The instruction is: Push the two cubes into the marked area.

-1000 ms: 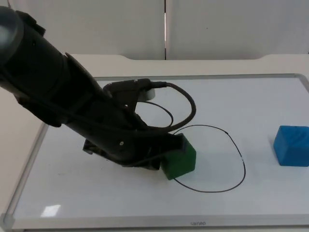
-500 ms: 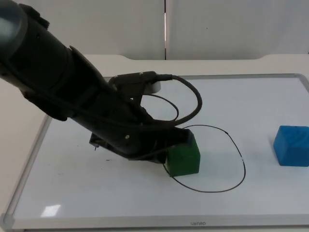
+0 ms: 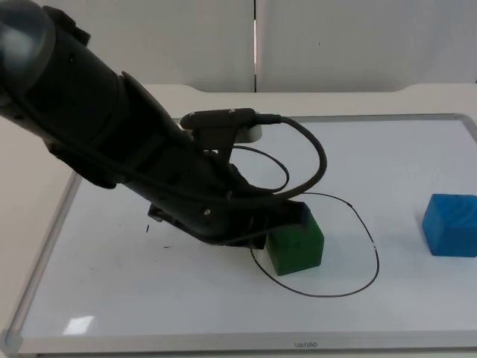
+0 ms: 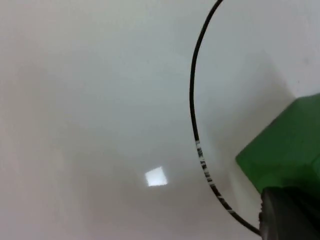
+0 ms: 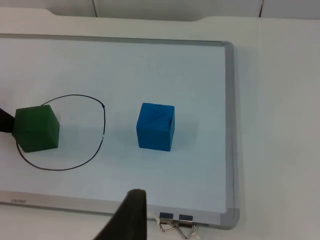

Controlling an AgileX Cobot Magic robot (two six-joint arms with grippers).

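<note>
A green cube (image 3: 297,247) sits just inside the left edge of the black drawn oval (image 3: 369,231) on the whiteboard. My left gripper (image 3: 274,224) is low on the board, pressed against the cube's left side, and the arm hides its tip. In the left wrist view the green cube (image 4: 287,150) lies close ahead, beside the oval's line (image 4: 194,100). A blue cube (image 3: 450,224) stands to the right, outside the oval. My right gripper (image 5: 131,216) waits back from the board's edge, facing the blue cube (image 5: 156,126) and the green cube (image 5: 36,128).
The whiteboard has a raised grey frame (image 3: 45,246) all round. Two binder clips (image 5: 175,223) hang on its edge near my right gripper. A white table (image 5: 280,125) surrounds the board, and the partition wall (image 3: 358,37) closes the back.
My left arm has slid to the right, pushing the green cube from across the oval's left line to just inside it. The blue cube has not moved.
</note>
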